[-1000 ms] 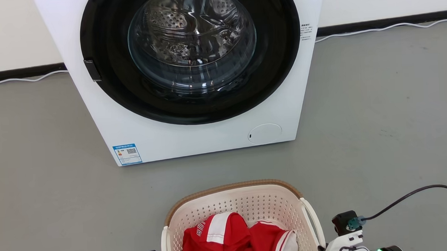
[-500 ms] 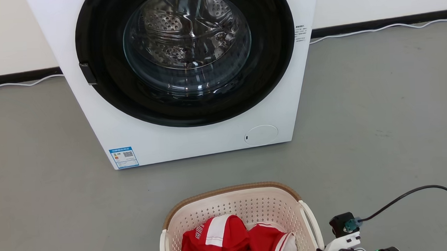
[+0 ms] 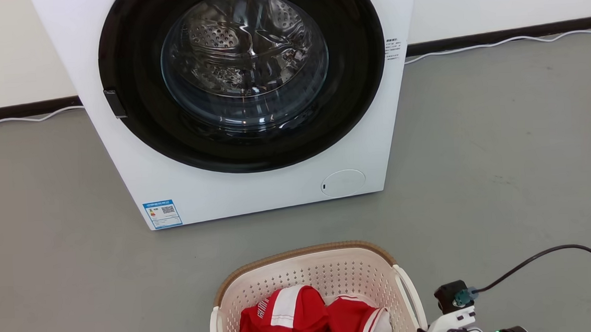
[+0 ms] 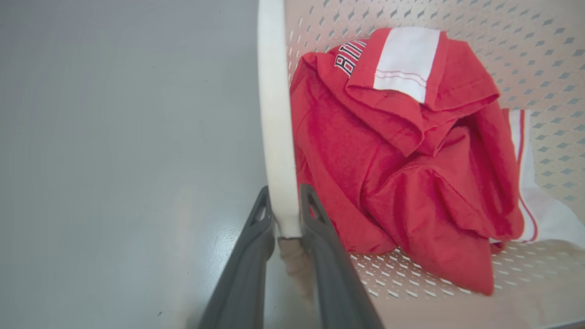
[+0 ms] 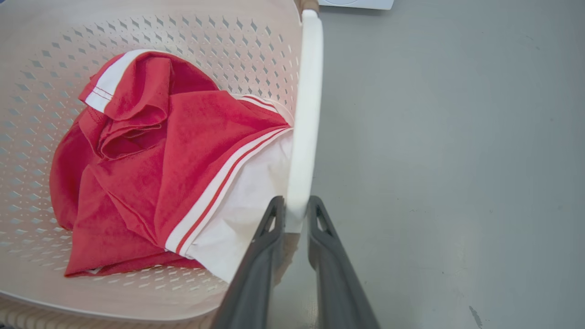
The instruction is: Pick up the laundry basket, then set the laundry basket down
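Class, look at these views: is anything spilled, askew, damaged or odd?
Nothing stands out. The red shirt lies crumpled inside the basket, none on the floor; the left gripper clamps one handle, the right gripper the other.

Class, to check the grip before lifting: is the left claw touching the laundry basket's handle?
Touching. In the left wrist view the left claw clamps the white loop handle of the laundry basket, both fingers pressed against it, no gap.

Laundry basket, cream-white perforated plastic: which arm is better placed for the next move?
Neither alone: left gripper clamps the laundry basket's white left loop handle, right gripper the right loop handle; use both together.
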You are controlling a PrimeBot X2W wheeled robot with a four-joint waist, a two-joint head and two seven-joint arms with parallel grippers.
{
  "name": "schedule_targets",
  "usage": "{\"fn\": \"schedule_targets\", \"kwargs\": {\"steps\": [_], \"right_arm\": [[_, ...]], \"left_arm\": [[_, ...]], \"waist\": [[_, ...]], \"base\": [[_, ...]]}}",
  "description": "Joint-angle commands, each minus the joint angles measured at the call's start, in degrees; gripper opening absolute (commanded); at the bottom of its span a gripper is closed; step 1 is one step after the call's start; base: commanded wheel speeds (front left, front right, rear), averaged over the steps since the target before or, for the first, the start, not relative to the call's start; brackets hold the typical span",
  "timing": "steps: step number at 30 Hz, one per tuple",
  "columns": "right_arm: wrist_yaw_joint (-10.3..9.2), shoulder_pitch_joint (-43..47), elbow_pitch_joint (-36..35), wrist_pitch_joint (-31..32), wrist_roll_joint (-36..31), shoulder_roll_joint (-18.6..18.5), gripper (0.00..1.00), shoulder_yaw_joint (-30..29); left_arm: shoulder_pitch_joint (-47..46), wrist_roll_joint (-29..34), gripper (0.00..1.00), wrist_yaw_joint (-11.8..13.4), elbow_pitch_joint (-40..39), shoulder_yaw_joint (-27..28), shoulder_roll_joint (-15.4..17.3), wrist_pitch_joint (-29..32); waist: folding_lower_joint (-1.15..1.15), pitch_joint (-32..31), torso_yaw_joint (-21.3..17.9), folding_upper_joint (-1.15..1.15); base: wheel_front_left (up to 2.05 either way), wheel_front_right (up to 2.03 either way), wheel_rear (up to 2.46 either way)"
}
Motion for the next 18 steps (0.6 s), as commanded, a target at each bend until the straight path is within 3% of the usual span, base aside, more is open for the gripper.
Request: {"fn": "schedule_targets", "kwargs": {"steps": [1,18], "right_arm": [[-0.01,0.2,-1.3,-0.3,-0.8,0.2,0.0,0.9],[-0.01,0.4,-1.9,0.1,-1.8,0.2,0.0,-0.1]], "left_arm": [[-3.0,-0.3,0.0,0.2,-0.5,0.6,0.8,-1.3],[-3.8,-2.8,0.0,0.2,0.1,-2.0,0.8,-2.0]], "waist": [[0.0,0.0,-0.1,0.0],[0.0,0.0,-0.7,0.0]], "base": [[0.0,0.0,0.0],[0.0,0.0,0.0]]}}
